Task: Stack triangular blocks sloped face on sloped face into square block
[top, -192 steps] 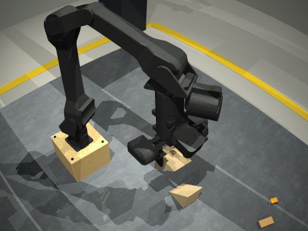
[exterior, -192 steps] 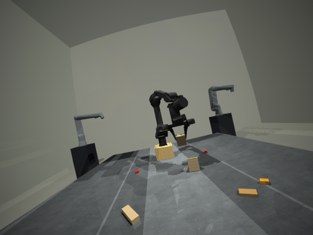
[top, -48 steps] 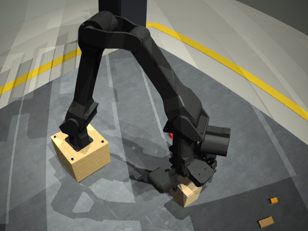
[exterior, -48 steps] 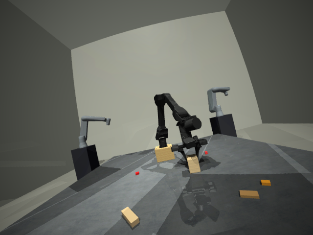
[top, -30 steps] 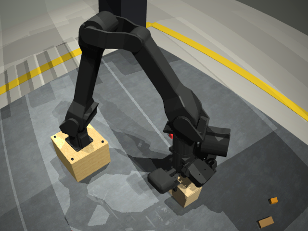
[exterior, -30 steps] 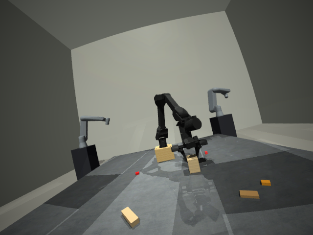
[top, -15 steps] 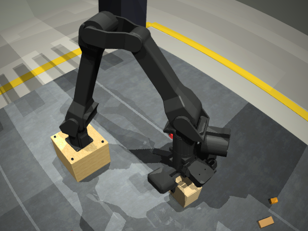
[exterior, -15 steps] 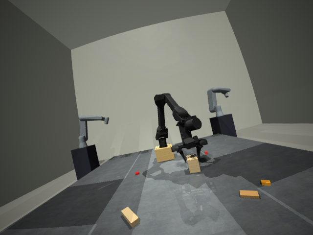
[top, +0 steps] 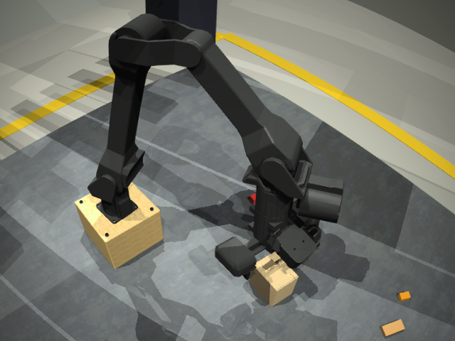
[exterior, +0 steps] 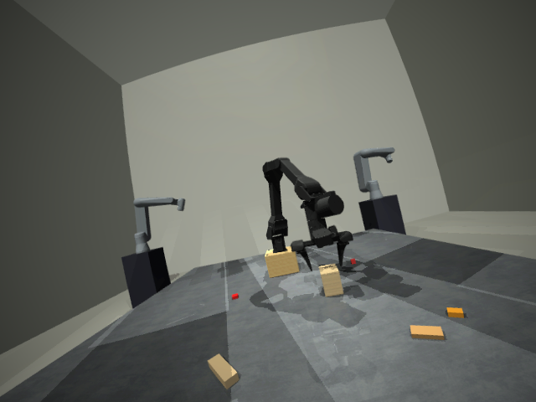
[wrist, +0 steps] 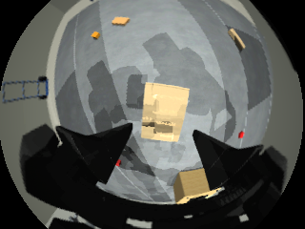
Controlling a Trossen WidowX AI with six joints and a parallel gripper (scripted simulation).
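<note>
The two triangular blocks show as one pale wooden, box-shaped stack [top: 284, 293] [exterior: 332, 286] [wrist: 167, 107] on the table. A thin seam line runs near one top edge in the wrist view. The top looks about level; I cannot tell whether the ends are exactly even. The sloped faces are hidden inside. My gripper [exterior: 326, 268] [wrist: 164, 130] is wide open and empty, pointing down. Its fingertips stand apart on either side of the stack's rear part, around top height. In the wrist view there is a gap between each fingertip and the stack.
My arm stands on a wooden base box [top: 136, 238] [exterior: 282, 265] [wrist: 192, 183] behind the stack. An orange block [top: 404, 295] [exterior: 455, 312] [wrist: 95, 35], a light orange block [top: 393, 327] [exterior: 426, 332] [wrist: 120, 21], a tan block [exterior: 223, 371] [wrist: 236, 39] and small red blocks [exterior: 234, 296] [wrist: 241, 135] lie around.
</note>
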